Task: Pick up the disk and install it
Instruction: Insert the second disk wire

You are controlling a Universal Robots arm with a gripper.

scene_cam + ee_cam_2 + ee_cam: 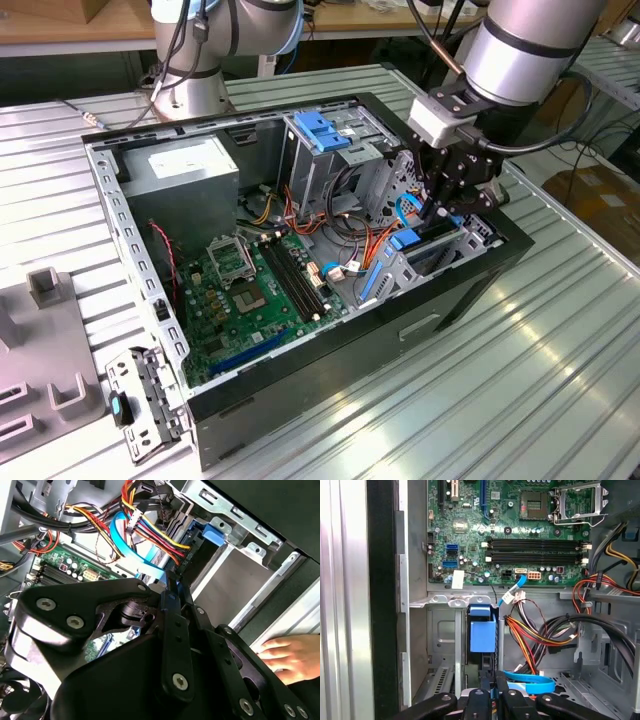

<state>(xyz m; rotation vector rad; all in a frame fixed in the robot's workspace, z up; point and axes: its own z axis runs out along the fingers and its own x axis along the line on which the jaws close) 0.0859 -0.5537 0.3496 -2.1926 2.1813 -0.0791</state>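
Observation:
The disk sits edge-on in the drive bay at the front of the open computer case, toward the exterior view's right. Mostly its blue rail end shows, and that blue end also reaches into the metal bay. My gripper hangs straight over the bay, its black fingers drawn together on a blue sliver of the disk's rail in both wrist views. The bay walls hide the disk's flat faces and label.
A blue data cable and bundled coloured wires lie beside the bay. The motherboard, grey power supply and blue bracket atop the cage share the case. A person's hand rests outside the case wall.

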